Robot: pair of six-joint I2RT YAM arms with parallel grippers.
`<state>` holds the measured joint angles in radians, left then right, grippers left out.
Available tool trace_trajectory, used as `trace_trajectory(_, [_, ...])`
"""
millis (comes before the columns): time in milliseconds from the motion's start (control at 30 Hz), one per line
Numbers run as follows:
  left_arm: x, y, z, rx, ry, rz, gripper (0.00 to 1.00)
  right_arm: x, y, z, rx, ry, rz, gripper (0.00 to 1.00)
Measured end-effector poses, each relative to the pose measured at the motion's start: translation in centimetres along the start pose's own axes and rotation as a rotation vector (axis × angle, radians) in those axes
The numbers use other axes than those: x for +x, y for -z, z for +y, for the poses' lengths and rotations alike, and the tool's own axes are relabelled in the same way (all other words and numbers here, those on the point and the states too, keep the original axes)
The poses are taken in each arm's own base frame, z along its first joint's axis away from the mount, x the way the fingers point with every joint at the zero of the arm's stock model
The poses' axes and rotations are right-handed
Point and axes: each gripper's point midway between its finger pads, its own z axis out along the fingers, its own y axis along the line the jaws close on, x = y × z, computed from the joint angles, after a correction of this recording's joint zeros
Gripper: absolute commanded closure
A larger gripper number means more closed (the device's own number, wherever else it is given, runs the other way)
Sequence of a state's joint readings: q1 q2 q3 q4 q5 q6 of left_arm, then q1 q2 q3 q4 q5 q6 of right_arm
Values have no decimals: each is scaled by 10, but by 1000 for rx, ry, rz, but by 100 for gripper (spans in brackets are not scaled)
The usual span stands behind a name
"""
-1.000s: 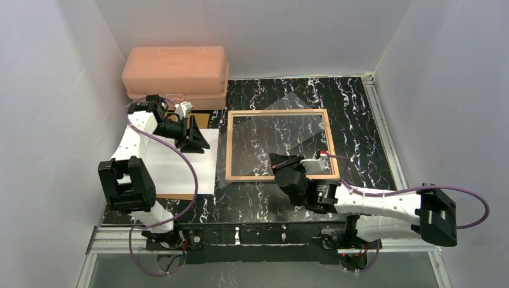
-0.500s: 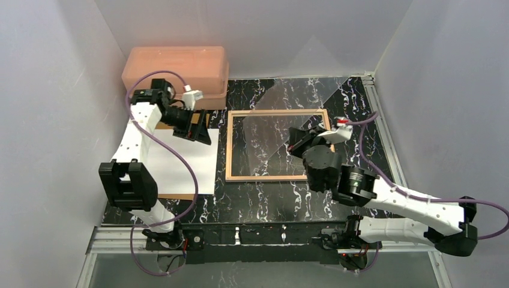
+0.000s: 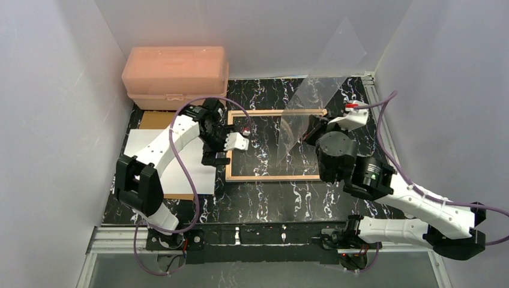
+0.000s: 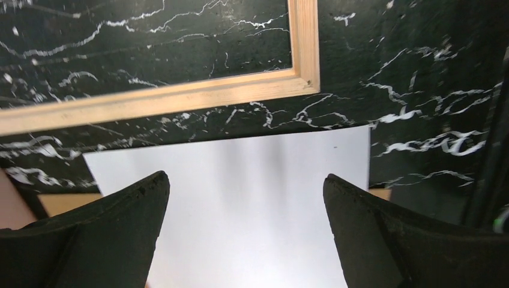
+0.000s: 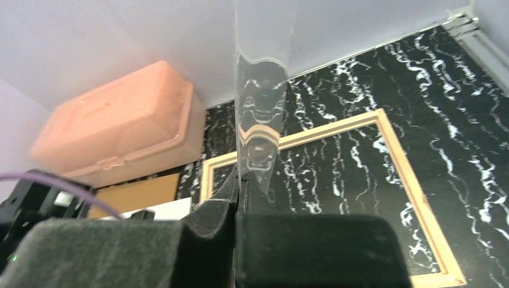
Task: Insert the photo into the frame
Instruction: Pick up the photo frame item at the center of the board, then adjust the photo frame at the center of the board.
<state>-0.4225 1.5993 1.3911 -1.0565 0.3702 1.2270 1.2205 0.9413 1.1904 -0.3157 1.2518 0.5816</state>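
Note:
The photo (image 3: 171,159) lies white back up at the left, on a brown backing board (image 3: 157,119). The frame (image 3: 273,177) lies tan back up in the middle, with bare table showing inside it. My left gripper (image 3: 217,157) is open and empty over the photo's right edge, beside the frame's left rail. The left wrist view shows the photo (image 4: 240,204) between my open fingers and a frame corner (image 4: 303,78) beyond. My right gripper (image 3: 310,134) is shut on the clear pane (image 3: 312,99) and holds it upright above the frame. The right wrist view shows the pane (image 5: 261,90) pinched in my gripper (image 5: 240,198).
A pink plastic box (image 3: 175,75) stands at the back left, also in the right wrist view (image 5: 120,126). White walls close in the left, back and right. A metal rail (image 3: 378,114) runs along the table's right edge.
My right gripper has lifted the clear pane out of the frame and stood it upright. My left arm has turned its gripper and lowered it over the photo's right edge.

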Motion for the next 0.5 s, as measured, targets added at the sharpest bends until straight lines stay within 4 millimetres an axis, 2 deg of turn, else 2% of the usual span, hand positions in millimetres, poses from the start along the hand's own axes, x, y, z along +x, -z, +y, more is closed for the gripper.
trace_trajectory(67, [-1,-9,2,-3,-100,26,1,7,-11,-3,24,39,6,99])
trace_trajectory(133, [-1,-26,7,-17,-215,46,2,13,-32,-12,67,63,19,99])
trace_trajectory(300, [11,-69,-2,4,-421,88,4,25,-105,-55,197,70,108,99])
trace_trajectory(400, [11,-81,1,-5,-555,114,9,32,-133,-72,223,59,177,99])
trace_trajectory(500, [7,-83,15,-45,-670,138,17,33,-149,-81,218,39,230,99])
